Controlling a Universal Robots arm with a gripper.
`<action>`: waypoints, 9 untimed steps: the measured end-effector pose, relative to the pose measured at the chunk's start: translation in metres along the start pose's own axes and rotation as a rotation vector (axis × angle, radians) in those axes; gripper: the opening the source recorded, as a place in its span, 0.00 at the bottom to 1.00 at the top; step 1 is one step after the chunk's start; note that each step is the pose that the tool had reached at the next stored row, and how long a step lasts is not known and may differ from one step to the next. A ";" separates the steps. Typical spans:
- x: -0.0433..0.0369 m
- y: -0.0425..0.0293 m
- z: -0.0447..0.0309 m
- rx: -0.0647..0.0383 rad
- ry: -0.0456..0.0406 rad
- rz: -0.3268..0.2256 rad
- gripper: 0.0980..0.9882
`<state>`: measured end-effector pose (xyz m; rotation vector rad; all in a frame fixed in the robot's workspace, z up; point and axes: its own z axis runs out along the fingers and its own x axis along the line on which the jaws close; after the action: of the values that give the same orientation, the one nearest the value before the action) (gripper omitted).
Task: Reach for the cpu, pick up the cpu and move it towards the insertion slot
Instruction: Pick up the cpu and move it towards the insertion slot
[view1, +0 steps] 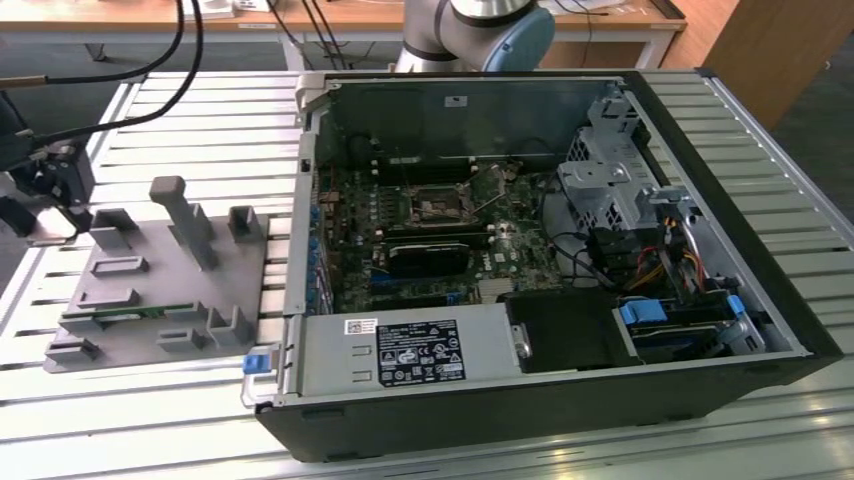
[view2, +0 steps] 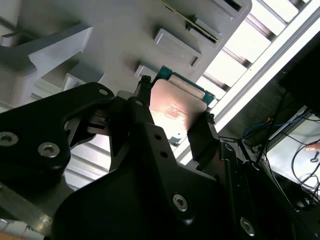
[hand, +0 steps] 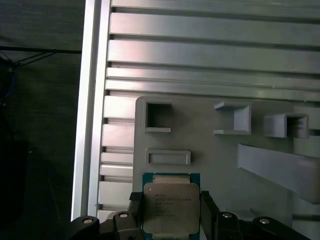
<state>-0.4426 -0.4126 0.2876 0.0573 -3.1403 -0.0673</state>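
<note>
Arm stands with its grey-and-blue base on the far side of the open black computer case. Its black two-finger gripper hangs at the exterior view's left edge, pointing down over the grey plastic fixture on the slatted aluminium table.

Tool state: jaws wide, closed onto the cpu, a small flat square chip with a silvery metal lid on a green board. The black fingers press on two opposite edges. The cpu is lifted clear of the fixture beneath it.

Cpu attitude: flat, lid facing back toward the wrist, level across the fingertips. Near square, so no marked long axis. One free edge points ahead of the tool.

View differences:
- The first wrist view looks square onto the lid, with fixture recesses ahead of the fingertips.
- The second wrist view looks obliquely past the tool body, catching glare on the lid and the green board's forward edge.
- The exterior view shows the insertion slot, a square socket with a dark centre in a silvery frame inside the case, well apart from the gripper.
</note>
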 end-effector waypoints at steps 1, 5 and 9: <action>0.0000 0.0001 -0.0015 0.000 0.0000 0.000 0.50; 0.0000 0.0003 -0.0066 0.001 0.0000 0.000 0.50; 0.0000 0.0005 -0.0106 0.001 -0.0001 0.000 0.50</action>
<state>-0.4426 -0.4126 0.2982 0.0573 -3.1405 -0.0662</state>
